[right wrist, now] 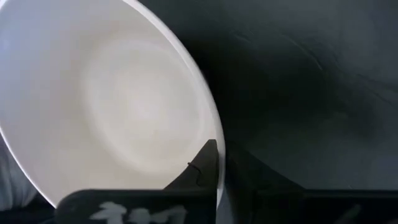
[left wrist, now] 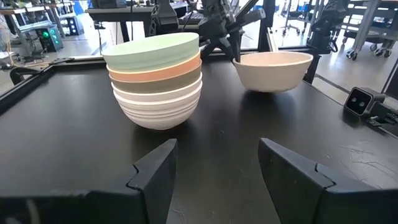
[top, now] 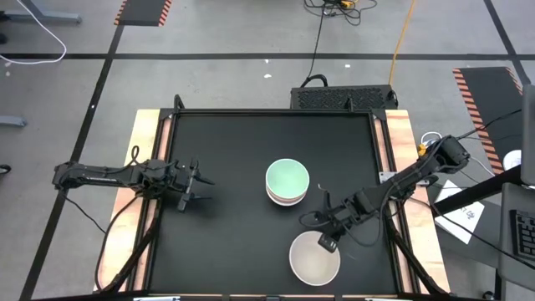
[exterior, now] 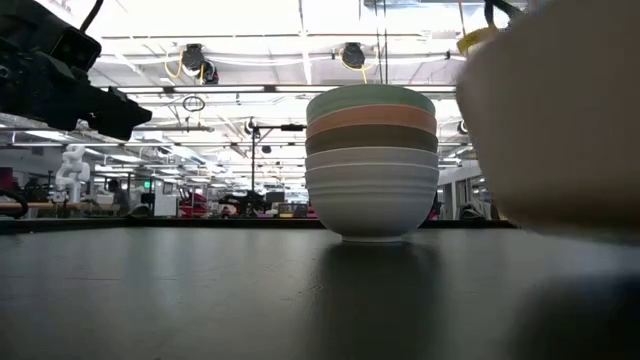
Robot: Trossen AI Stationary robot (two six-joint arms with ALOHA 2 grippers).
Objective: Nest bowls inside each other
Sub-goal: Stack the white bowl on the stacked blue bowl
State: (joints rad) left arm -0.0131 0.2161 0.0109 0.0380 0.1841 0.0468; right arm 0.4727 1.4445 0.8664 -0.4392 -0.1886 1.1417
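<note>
I see the stack (top: pixel 287 182) just right of centre in the high view: mint bowl (left wrist: pixel 152 51) on top, then salmon (left wrist: pixel 158 68), grey-brown (left wrist: pixel 163 84) and two white bowls (left wrist: pixel 161 106) nested beneath, standing upright on the black tabletop (top: pixel 234 150). The cream bowl (top: pixel 313 259) is held apart, off the tabletop, lower right of the stack near the frame's bottom edge, also upright. My right pincer (top: pixel 328 242) is at that bowl's upper rim, closed on it: in the right wrist view one finger (right wrist: pixel 202 171) lies inside the rim and the wall runs between the two. My left pincer (top: pixel 191 186) waits at the left of the tabletop, well clear of the stack, its fingers (left wrist: pixel 155 174) apart and empty, pointed toward the bowls.
</note>
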